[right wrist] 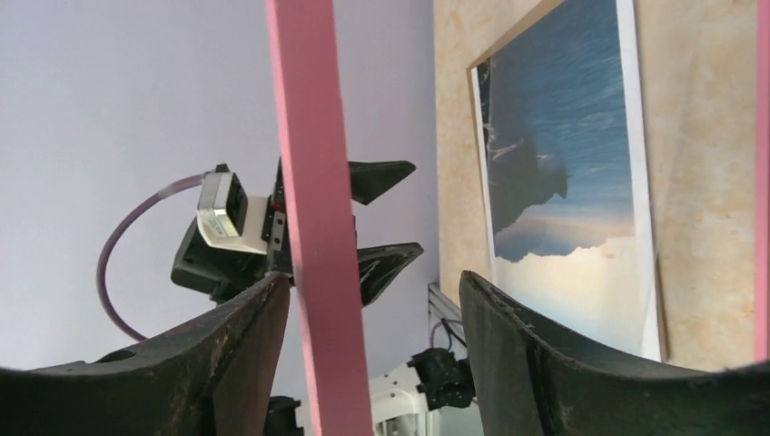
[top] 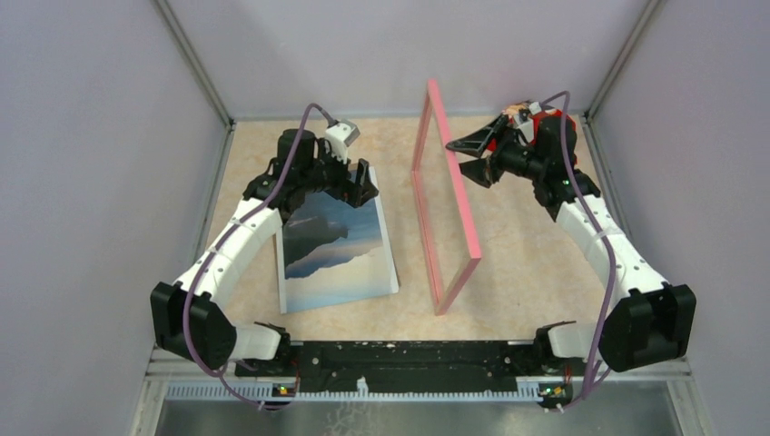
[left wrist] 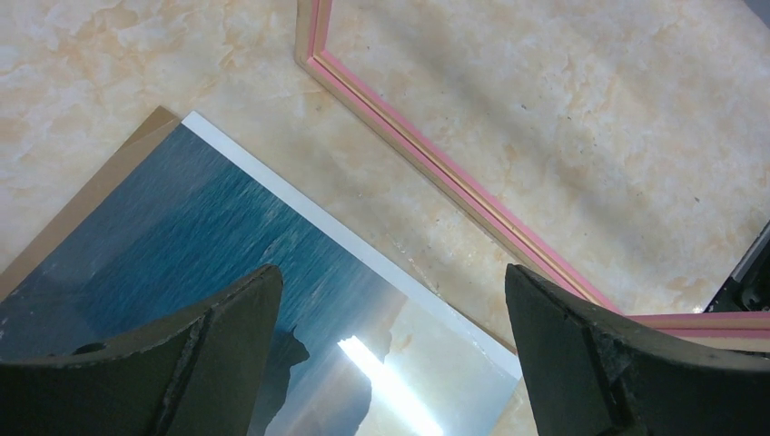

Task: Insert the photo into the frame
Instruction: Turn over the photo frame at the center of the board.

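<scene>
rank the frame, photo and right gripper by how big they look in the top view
1. frame and photo, not ranked apart. The frame stands on edge, so it looks longest but narrow. The flat photo covers more area.
2. right gripper, clearly smallest.

The left gripper [top: 359, 193] is covering the far edge of the photo [top: 336, 250]. The photo is hiding nearly all of the brown backing board [left wrist: 136, 148], leaving 1 sliver. In the right wrist view the frame [right wrist: 313, 182] is running off top and bottom, masking part of that gripper.
</scene>
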